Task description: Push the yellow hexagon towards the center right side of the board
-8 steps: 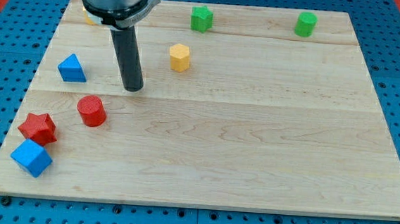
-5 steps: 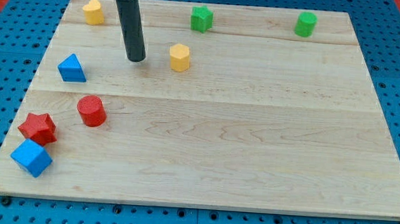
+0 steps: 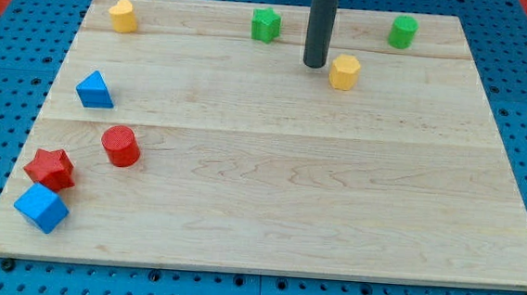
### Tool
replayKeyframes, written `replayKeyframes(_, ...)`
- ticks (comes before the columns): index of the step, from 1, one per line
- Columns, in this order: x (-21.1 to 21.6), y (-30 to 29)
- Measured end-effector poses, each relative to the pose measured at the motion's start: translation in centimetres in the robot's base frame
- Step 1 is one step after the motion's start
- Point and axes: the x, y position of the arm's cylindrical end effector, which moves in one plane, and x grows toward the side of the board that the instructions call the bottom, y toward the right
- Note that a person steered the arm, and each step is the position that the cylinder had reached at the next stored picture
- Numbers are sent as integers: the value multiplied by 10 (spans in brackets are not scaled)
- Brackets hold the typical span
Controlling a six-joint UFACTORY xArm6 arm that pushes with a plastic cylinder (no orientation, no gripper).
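My tip (image 3: 315, 66) sat on board (image 3: 335, 190) just left of yellow hexagon (image 3: 345, 72) — near, contact not certain. No pincer on my arm, only bare rod. Hexagon lay in upper part of board, right of centre, between green star (image 3: 266, 24) and green cylinder (image 3: 403, 32) — slightly below both. Other yellow block (image 3: 122, 14) was at top left. Blue triangle (image 3: 94, 90), red cylinder (image 3: 120, 146), red star (image 3: 50, 167), blue cube (image 3: 41, 208) stood along left side.

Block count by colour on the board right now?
Yellow: 2, the yellow hexagon and a yellow block
Green: 2, a green star and a green cylinder
Blue: 2, a blue triangle and a blue cube
Red: 2, a red cylinder and a red star
Total: 8
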Motion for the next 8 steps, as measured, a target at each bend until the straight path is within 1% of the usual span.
replayKeyframes(1,30,48)
replayKeyframes(2,88,95)
replayKeyframes(5,81,99)
replayKeyframes(7,67,89)
replayKeyframes(8,67,67)
